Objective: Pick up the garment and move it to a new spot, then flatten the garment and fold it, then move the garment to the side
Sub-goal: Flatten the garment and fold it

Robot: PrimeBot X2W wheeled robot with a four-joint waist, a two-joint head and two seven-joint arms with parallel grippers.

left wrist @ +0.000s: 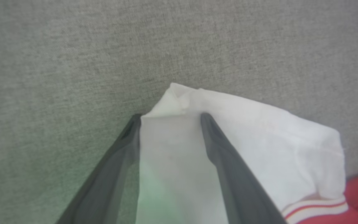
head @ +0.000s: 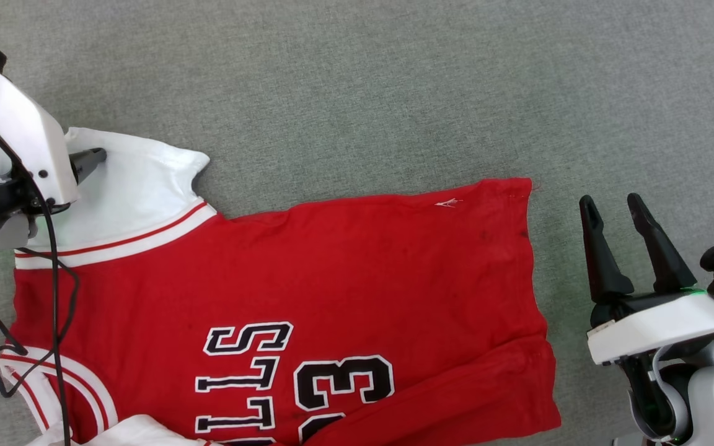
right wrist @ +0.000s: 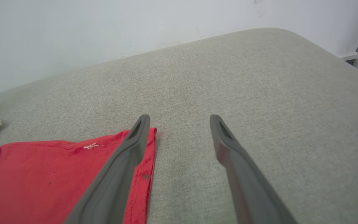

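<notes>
My left gripper (left wrist: 170, 116) reaches in low from the left, its fingers spread. The white sleeve (left wrist: 259, 140) of the garment (head: 332, 266) lies between them. My right gripper (head: 611, 201) sits at the right, near the garment's right edge, fingers pointing far and spread apart with nothing between. The garment lies flat on the grey padded surface (head: 394, 93), collar to the left. Two grippers, one garment.
</notes>
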